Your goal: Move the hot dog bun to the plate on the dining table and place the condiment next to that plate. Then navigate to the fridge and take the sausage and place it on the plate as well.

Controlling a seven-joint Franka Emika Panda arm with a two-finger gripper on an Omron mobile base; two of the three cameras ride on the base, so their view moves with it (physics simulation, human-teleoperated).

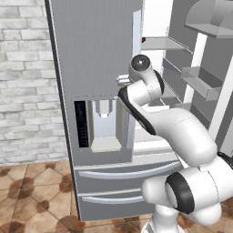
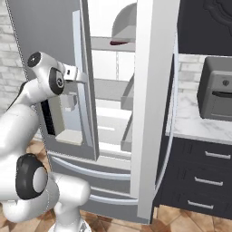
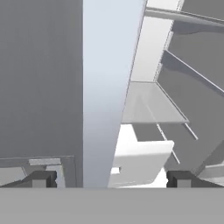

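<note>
Sausage (image 2: 119, 43) is being seen lying on an upper shelf (image 2: 113, 46) inside the fridge (image 1: 98, 68), whose right door (image 2: 152, 108) is being held swung open. The gripper (image 3: 111, 178) is being poised at the edge of the left door, jaws spread wide and gripping nothing.

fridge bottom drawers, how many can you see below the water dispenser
2. The upper silver-grey bottom drawer sits right under the dispenser door of the tall silver-grey fridge; the lower silver-grey bottom drawer is beneath it, near the floor. The white arm hides their right ends.
</note>
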